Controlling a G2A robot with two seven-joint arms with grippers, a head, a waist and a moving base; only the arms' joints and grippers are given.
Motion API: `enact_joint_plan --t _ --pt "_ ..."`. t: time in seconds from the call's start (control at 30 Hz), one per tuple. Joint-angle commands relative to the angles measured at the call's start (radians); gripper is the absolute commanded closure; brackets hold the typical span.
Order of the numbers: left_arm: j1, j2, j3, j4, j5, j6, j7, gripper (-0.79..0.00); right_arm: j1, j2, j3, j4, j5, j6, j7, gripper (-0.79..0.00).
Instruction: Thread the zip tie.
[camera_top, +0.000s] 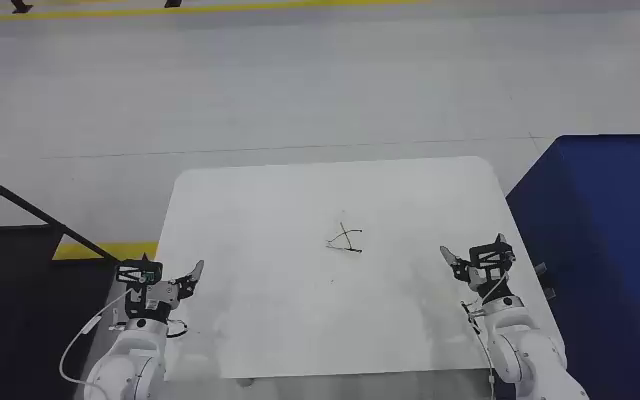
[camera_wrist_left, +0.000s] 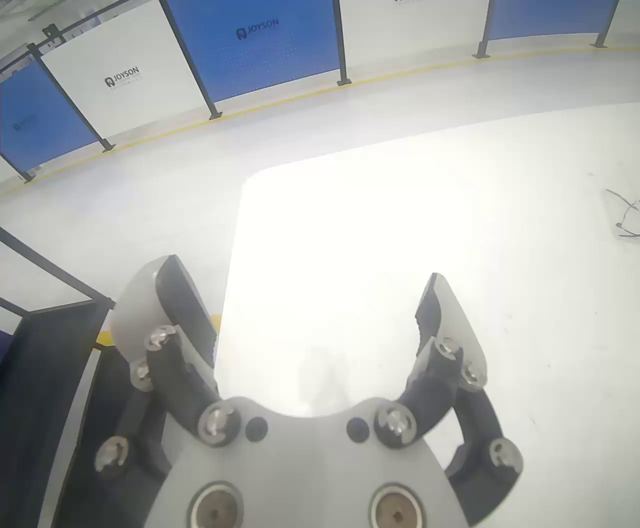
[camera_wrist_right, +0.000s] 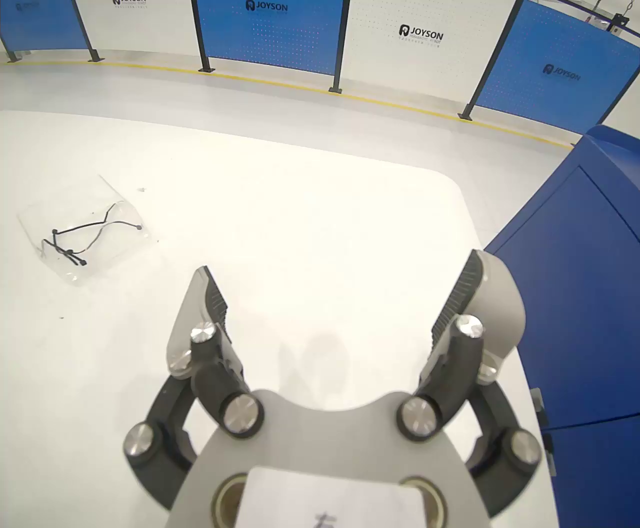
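I have the black zip ties (camera_top: 344, 240) lying in a loose tangle inside a clear plastic bag (camera_wrist_right: 120, 245) near the middle of the white table (camera_top: 300, 320), well apart from both arms. My left gripper (camera_top: 175, 272) hovers over the table's near left edge, fingers spread wide with nothing between them. My right gripper (camera_top: 472, 252) sits by the near right edge, just beside the blue cabinet (camera_top: 580, 220), and its ribbed pads (camera_wrist_right: 215, 300) are likewise spread and empty.
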Motion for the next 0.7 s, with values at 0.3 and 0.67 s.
enact_joint_plan --t 0.3,0.67 --pt "0.0 0.0 0.0 0.0 0.0 0.0 0.0 -0.785 0.001 0.0 0.003 0.0 0.003 0.003 -0.002 -0.785" --pt "0.0 0.0 0.0 0.0 0.0 0.0 0.0 -0.785 0.35 0.013 -0.051 -0.042 0.275 -0.332 0.467 -0.785"
